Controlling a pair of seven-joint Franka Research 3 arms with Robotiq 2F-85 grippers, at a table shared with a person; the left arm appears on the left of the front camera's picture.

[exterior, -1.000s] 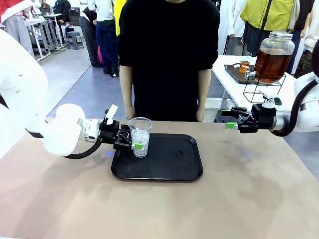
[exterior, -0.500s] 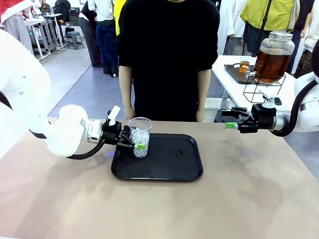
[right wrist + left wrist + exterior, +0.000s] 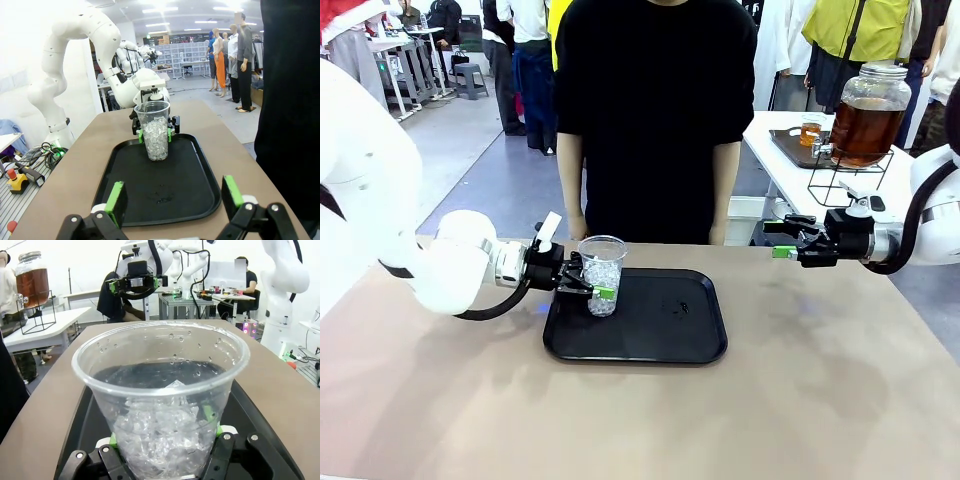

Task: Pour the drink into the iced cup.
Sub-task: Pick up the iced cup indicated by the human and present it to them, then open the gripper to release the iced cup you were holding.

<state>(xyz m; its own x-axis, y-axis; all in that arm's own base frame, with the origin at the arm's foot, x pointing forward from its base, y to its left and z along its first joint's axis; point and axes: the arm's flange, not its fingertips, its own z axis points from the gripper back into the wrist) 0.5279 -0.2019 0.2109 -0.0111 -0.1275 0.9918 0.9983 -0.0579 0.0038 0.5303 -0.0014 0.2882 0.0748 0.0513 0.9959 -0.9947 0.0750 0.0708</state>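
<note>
1 iced cup (image 3: 602, 270) (on tray (image 3: 665, 335)), left end effector (image 3: 599, 289) clasping it

Clear plastic cup (image 3: 601, 275), glossy black tray (image 3: 650, 350)

Cup (image 3: 602, 275) on the tray (image 3: 660, 340)
The tray lies mid-way across the surface (image 3: 640, 420); the cup stands at its left end between the fingers of the left hand (image 3: 597, 286), the right hand (image 3: 778, 240) well apart, rightward.

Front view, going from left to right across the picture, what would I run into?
White left robot arm → clear plastic cup filled with ice → black, green-padded right hand → big glass spigot jar of amber-brown drink.
</note>
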